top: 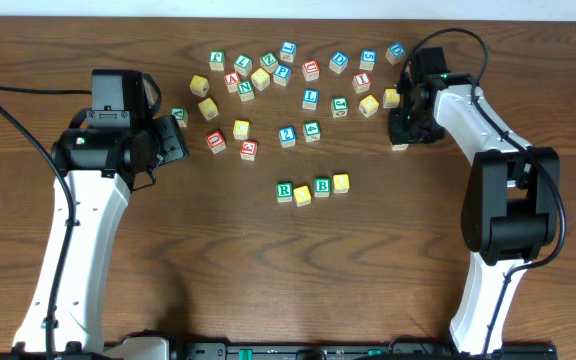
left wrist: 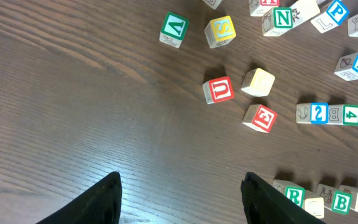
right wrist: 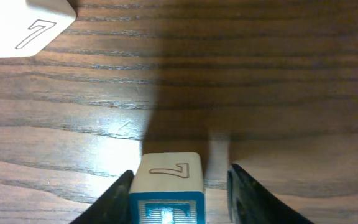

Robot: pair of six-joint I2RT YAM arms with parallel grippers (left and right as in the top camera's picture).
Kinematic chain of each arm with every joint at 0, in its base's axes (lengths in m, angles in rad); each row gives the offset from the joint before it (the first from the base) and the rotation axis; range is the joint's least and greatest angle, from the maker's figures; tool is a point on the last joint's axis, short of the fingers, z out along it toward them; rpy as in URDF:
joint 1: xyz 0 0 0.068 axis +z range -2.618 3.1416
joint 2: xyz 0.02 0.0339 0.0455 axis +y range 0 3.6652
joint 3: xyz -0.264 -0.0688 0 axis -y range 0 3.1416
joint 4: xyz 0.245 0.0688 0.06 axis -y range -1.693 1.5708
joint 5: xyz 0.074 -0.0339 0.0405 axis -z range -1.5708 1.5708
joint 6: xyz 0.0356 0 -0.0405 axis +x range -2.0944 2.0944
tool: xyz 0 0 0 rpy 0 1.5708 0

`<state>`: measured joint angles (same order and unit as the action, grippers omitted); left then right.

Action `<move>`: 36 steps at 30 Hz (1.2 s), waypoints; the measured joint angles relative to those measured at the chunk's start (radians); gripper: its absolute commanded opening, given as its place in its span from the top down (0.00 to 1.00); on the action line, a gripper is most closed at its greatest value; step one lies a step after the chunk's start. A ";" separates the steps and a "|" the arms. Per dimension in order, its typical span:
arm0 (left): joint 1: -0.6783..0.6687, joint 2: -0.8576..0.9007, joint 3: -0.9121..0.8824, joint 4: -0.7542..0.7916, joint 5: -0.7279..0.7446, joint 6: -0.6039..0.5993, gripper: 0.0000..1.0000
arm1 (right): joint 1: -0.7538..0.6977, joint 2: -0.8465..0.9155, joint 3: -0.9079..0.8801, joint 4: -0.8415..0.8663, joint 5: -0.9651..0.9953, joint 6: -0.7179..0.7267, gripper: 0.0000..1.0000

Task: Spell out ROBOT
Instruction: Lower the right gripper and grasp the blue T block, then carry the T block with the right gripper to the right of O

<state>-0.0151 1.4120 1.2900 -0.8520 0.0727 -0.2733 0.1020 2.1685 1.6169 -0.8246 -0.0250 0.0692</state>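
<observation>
Blue T cube [right wrist: 166, 190] loose between fingers [right wrist: 114, 199] of the part-open right gripper [right wrist: 180, 177]

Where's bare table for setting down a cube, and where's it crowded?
Free: wood right of the spelled row, up to the right arm; also the robot's side of the row. Crowded: the loose cubes beyond it.

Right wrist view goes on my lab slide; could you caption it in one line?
Right end effector straddles a blue-lettered wooden cube on the table, a second cube at upper left.
</observation>
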 measured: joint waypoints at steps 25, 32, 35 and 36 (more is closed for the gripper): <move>0.000 0.000 0.000 0.000 0.000 0.000 0.39 | 0.027 -0.042 0.140 -0.355 -0.027 0.060 0.91; 0.000 0.000 0.000 0.000 0.000 0.000 0.39 | 0.117 -0.077 0.139 -0.414 -0.049 0.069 0.89; 0.000 0.000 0.000 0.000 0.000 0.000 0.39 | 0.166 -0.077 0.106 -0.380 -0.045 0.093 0.87; 0.000 0.000 0.000 0.001 0.000 0.000 0.39 | 0.183 -0.077 0.089 -0.367 -0.038 0.108 0.87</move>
<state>-0.0151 1.4120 1.2900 -0.8513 0.0727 -0.2733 0.2855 2.0914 1.7054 -1.1912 -0.0628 0.1776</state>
